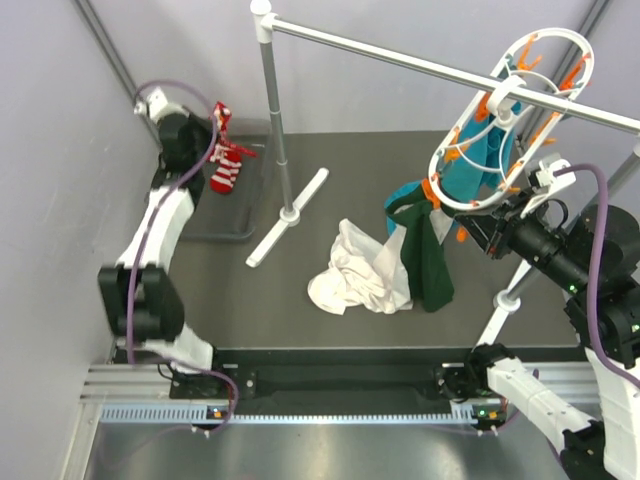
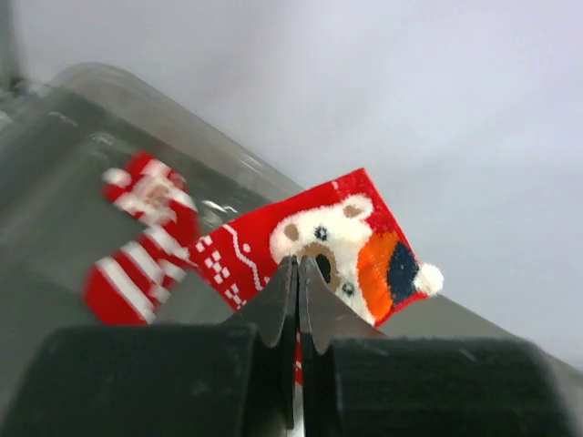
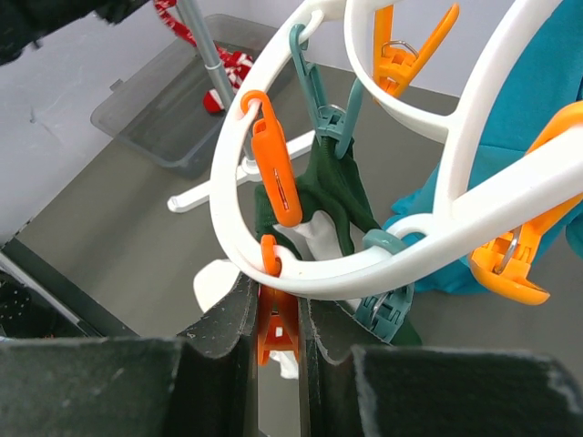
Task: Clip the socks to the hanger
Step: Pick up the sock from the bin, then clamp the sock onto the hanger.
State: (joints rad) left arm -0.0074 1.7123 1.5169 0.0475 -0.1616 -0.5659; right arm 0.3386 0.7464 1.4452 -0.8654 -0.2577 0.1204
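A long, smooth metal rail (image 1: 420,65) carries the hanger (image 3: 474,118), a glossy white plastic oval of two rings. A limp dark green cloth (image 1: 430,270) hangs from it. At the far left sits a clear plastic tray (image 1: 238,218). Over the tray, the left gripper (image 2: 298,273) pinches a knitted red sock (image 2: 246,259) with a fuzzy white face. The striped sock (image 2: 137,273) lies in the tray. The right gripper (image 3: 276,302) squeezes an orange clip (image 3: 278,337) on the hanger's ring.
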